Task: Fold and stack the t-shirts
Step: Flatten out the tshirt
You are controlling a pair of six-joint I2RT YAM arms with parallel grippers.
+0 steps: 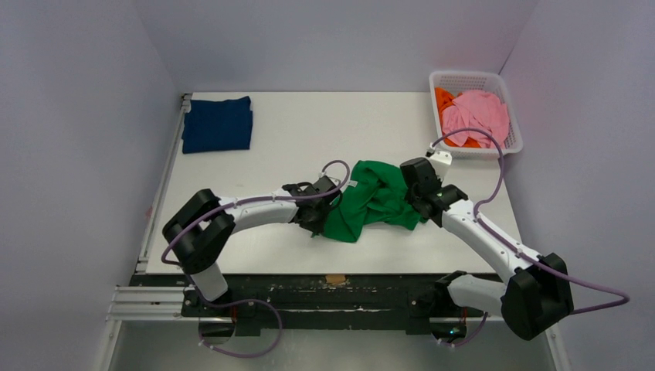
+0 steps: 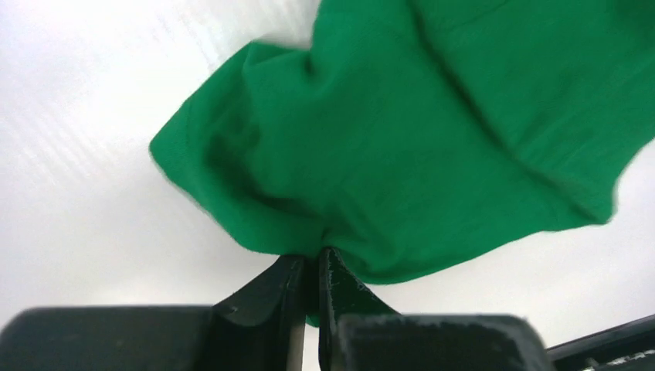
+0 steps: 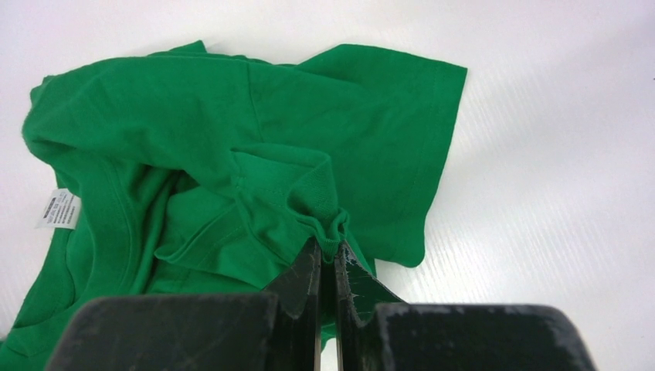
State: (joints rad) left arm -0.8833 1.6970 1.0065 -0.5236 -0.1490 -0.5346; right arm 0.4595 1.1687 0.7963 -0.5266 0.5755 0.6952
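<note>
The green t-shirt (image 1: 371, 202) lies crumpled on the desk (image 1: 309, 124) between the two arms. The left fingers (image 2: 266, 301) are pressed together on a bunched edge at its left side, and the right fingers (image 3: 301, 274) are pinched on a puckered fold at its right side. The navy t-shirt (image 1: 218, 124) sits folded at the desk's far left corner.

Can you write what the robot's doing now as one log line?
left gripper: shut on green shirt | right gripper: shut on green shirt | blue shirt: folded, far left | pink shirt: in basket
</note>
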